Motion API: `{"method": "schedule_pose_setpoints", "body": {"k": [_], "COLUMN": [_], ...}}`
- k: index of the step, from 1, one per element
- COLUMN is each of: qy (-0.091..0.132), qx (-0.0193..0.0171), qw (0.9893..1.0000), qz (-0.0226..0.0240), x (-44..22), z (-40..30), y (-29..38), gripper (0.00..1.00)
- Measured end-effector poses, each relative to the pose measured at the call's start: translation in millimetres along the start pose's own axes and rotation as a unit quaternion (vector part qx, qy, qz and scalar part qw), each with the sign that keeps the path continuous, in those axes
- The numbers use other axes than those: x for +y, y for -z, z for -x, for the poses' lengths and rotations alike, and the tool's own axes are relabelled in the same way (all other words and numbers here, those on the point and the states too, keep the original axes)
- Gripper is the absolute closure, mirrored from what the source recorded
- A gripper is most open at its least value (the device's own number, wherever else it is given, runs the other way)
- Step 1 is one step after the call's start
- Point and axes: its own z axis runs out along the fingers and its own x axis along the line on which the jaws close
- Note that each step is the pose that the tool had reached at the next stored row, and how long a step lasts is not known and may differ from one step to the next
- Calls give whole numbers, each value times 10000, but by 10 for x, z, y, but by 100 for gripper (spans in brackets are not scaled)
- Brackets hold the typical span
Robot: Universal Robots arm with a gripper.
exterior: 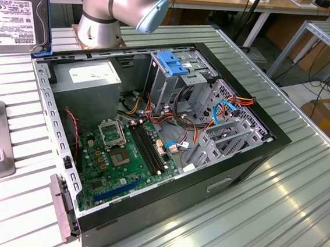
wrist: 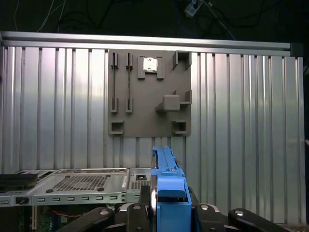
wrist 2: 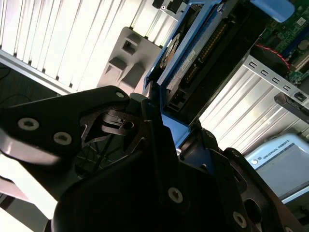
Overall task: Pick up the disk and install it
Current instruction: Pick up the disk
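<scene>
The gripper (wrist: 169,212) gripping the disk (wrist: 166,186) by its blue rails, jaws pinching both sides, disk hanging edge-on above the bench (wrist: 241,121), near the open case's (exterior: 162,208) edge, grey fixture (wrist: 149,96) lying on the bench beyond

Flat rectangular grey-metal disk (exterior: 15,13): white label with black print, bright blue plastic rails; the blue edge faces the first wrist view. Matte black metal gripper (wrist: 169,211) with silver screw heads. Ribbed aluminium table (exterior: 279,216): silver, in parallel bright and dark stripes. Open black steel computer case (exterior: 249,161), grey inside. Green motherboard (exterior: 111,165) with black slots. Bright blue plastic bracket (exterior: 174,63). Red, yellow, orange and black wire bundle (exterior: 244,100). Flat dull-grey fixture plate (wrist: 149,92). Silver robot arm (exterior: 106,7) with a pale blue cap.
</scene>
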Motion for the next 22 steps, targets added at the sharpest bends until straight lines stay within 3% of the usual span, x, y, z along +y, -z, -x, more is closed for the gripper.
{"method": "schedule_pose_setpoints", "body": {"k": [22], "qy": [0], "qx": [0], "qw": [10000], "qz": [0], "x": [-139], "z": [-76], "y": [11], "gripper": [63]}}
